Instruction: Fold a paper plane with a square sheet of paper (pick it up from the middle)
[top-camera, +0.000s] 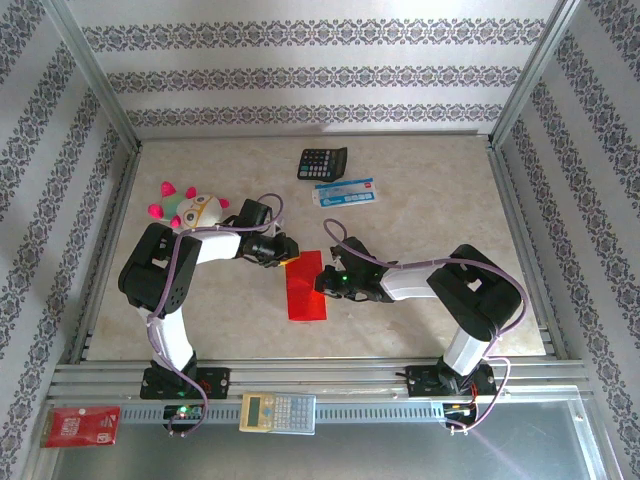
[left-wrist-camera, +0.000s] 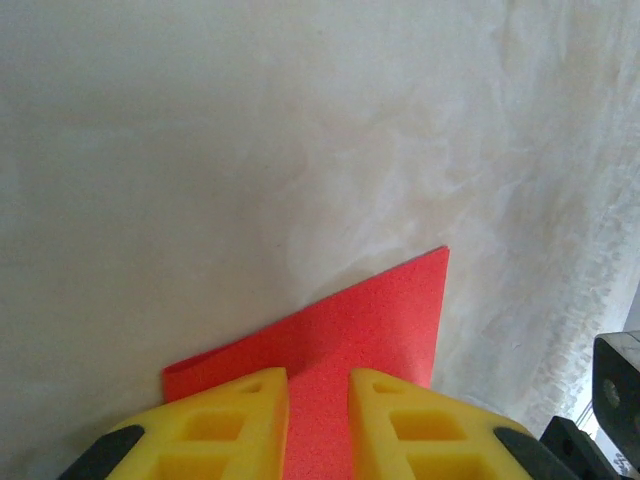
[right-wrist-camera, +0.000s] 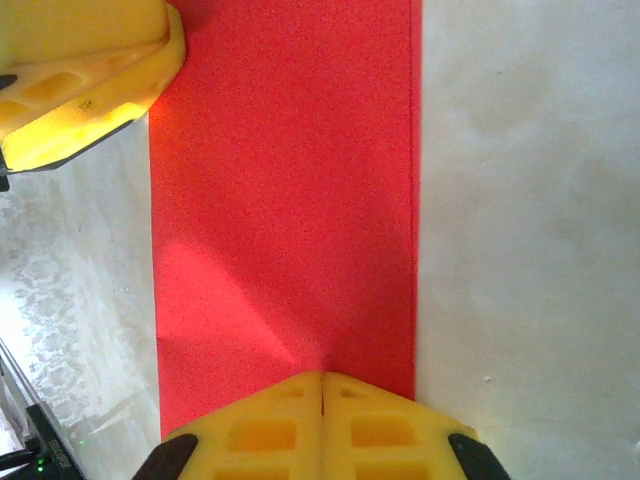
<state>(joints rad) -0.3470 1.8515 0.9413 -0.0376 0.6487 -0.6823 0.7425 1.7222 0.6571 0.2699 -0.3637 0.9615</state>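
On the left, the left gripper (top-camera: 287, 255) is hovering at the far corner of the square sheet of paper (top-camera: 307, 295), its jaws slightly parted and clamping nothing. The sheet is lying mid-table as a long folded strip, and that far corner seems to be lifting. To the right, the right gripper (top-camera: 325, 281) is pressing its clenched fingers onto the strip, pinning it. It looks like a nose-corner fold is underway. Next, the left gripper needs to catch that corner and carry it across squarely.

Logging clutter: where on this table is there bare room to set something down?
Bare: the far-left corner between the plush toy and black calculator; the right side beyond the blue packet; the near strip below the red sheet. Crowded: the centre, where left tool and right tool meet on it.
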